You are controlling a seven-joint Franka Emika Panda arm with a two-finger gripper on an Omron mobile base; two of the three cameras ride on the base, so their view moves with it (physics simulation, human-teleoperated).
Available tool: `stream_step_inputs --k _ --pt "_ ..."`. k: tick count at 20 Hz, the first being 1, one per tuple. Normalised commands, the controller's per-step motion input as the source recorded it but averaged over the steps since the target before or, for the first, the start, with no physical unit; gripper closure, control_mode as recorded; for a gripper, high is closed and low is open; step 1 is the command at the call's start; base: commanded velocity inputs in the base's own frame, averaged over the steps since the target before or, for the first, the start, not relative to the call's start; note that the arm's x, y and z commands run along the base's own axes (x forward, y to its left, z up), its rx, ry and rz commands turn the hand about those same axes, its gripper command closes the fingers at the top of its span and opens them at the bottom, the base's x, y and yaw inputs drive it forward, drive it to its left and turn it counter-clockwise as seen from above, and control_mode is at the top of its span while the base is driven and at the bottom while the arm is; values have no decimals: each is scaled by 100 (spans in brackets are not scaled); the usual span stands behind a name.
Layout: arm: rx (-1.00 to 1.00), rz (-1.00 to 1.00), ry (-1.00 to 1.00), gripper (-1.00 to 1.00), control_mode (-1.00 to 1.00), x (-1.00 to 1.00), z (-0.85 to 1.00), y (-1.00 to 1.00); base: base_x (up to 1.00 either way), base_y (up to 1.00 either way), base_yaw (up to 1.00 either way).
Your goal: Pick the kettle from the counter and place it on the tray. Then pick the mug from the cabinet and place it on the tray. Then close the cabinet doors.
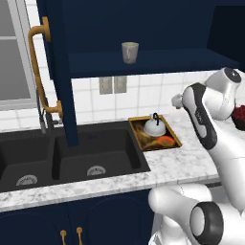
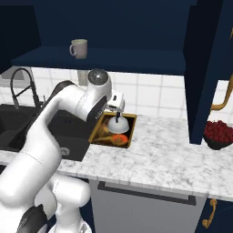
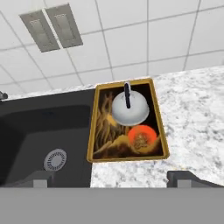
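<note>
Already the kettle (image 3: 129, 109) sits upright inside the tray (image 3: 158, 120), toward the tray's wall-side end, with its thin black handle arching over the dome. An orange round patch (image 3: 141, 136) shows on the tray's dark floor just beside the kettle, on the side nearer the counter's front edge (whether it is an object or part of the tray's streaking cannot be told). The tray rests on the counter (image 2: 168, 150), right against the black sink (image 1: 95, 153). The gripper (image 3: 112, 178) hangs above the tray, apart from the kettle, its two fingers (image 3: 183, 177) spread wide with nothing between them. In the right base view the hand (image 2: 117, 102) hovers over the kettle (image 2: 117, 123) with no visible gap below it. The mug (image 1: 129, 52) stands upright on the shelf of the cabinet (image 1: 158, 61), alone and well above the tray. One of the cabinet doors (image 1: 60, 72) stands swung open over the sink, its brass bar handle (image 1: 38, 72) facing outward. A bowl of red fruit (image 2: 219, 134) sits on the counter beyond the other open door (image 2: 205, 68).
</note>
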Motion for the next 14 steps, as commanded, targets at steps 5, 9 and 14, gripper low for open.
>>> stream_step_inputs --k 5,9,14 --pt "-11 -19 -3 -100 -100 -54 100 79 0 0 0" --pt "-21 -20 20 -100 -100 -3 39 85 0 0 0" --pt "-2 0 4 -100 -100 0 -1 9 0 0 0"
